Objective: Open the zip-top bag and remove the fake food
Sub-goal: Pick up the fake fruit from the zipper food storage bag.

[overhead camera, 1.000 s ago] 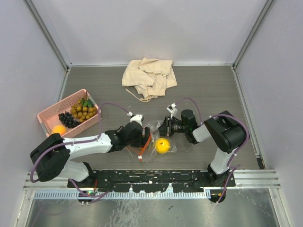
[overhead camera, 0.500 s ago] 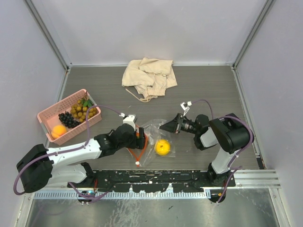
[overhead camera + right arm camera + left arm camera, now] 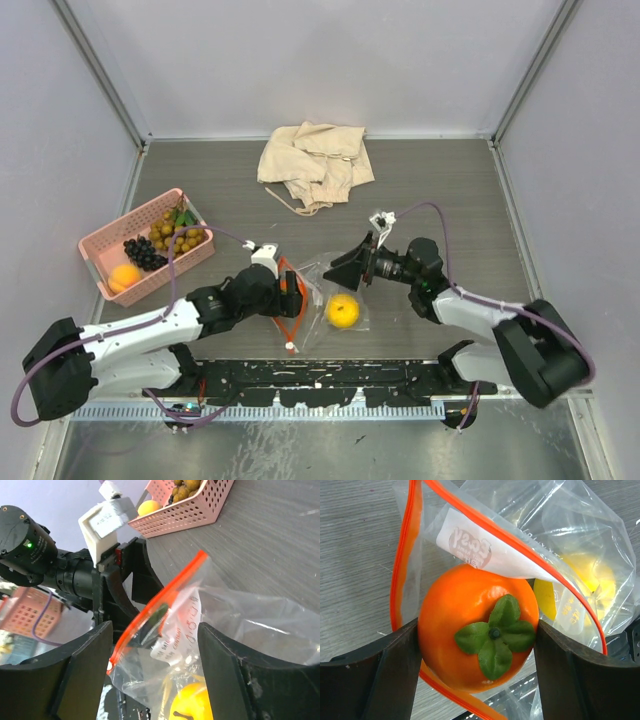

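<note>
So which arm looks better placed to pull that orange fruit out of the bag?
Left. The left gripper is clamped on the orange fruit at the zip-top bag's open mouth; the right gripper stands open, gripping nothing.

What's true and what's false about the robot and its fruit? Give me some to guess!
1. The left end effector holds an orange fruit. True.
2. The lemon sits in the basket. False: it lies inside the bag.
3. The right end effector is open. True.
4. The cloth covers the basket. False: it lies well apart from the basket, near the back wall.
5. Grapes lie in the basket. True.
</note>
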`<state>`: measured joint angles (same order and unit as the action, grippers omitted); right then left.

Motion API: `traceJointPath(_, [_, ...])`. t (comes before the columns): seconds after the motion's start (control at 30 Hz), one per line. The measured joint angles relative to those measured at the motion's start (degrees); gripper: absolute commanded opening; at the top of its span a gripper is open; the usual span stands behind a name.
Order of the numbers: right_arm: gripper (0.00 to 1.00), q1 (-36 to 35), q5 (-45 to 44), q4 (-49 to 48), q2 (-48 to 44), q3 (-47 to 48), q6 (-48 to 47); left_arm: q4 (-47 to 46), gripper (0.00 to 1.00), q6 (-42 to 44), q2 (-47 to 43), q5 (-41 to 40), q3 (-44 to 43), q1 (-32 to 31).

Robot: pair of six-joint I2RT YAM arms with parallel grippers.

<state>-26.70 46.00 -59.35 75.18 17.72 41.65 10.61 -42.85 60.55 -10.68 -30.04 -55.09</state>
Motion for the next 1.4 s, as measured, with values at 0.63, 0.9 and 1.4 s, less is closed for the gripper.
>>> traceJointPath(0.63, [0.66, -11.1, -24.6, 38.8, -5.1, 6.0, -17.9, 2.3, 0.38, -0.2, -3.0, 0.0, 0.0, 0.0])
traceJointPath(0.9, [0.21, -11.8, -27.1, 39.8, -2.5, 6.6, -18.4, 2.4, 0.38, -0.2, -4.2, 0.4, 0.9, 0.0])
traceJointPath(1.4, [0.01, -12.1, -29.6, 39.7, -4.7, 5.9, -17.9, 4.0, 0.37, -1.6, -14.2, 0.4, 4.2, 0.0])
